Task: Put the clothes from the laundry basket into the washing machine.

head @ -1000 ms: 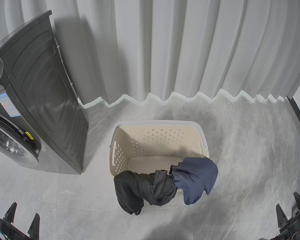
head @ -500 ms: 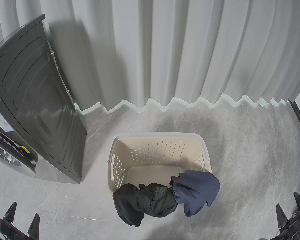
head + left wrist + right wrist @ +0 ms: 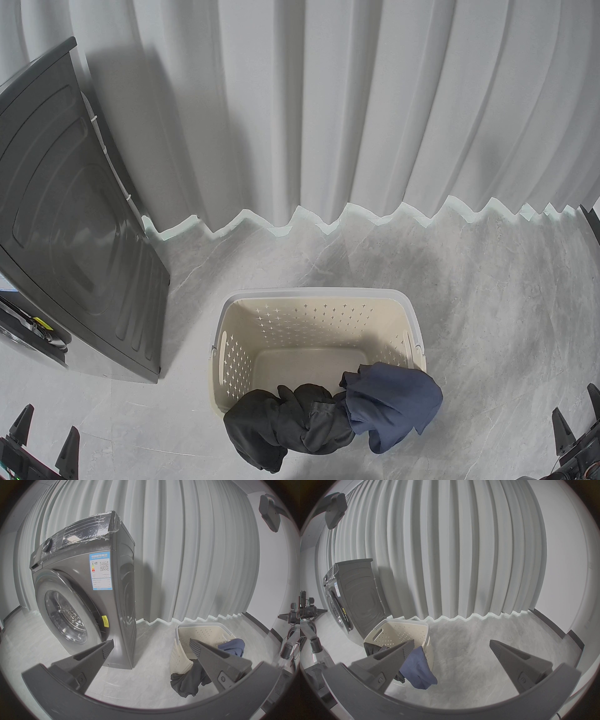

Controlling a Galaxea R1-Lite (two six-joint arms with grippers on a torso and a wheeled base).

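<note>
Left claw is hanging low at the near left edge of the floor, its two dark fingers standing wide apart and holding nothing. Right claw is hanging at the near right edge of the floor, likewise spread wide and gripping nothing. Both are staying well apart from the laundry.

Between them, toward the near middle of the floor, the laundry basket is sitting upright, cream-coloured with small star-shaped holes in its walls and a pale rim. A dark grey garment is lying draped over the basket's near rim by its near left corner, with much of it hanging down the outside. A blue garment is hanging over the near right corner of the rim, touching the grey one where the two are bunching together.

At the left edge of the floor the washing machine is standing, dark grey, its side panel turning toward the basket with a strip of bare floor between them; in the left wrist view its round glass door is facing the left claw. A white pleated curtain is hanging along the far edge of the floor behind both.
</note>
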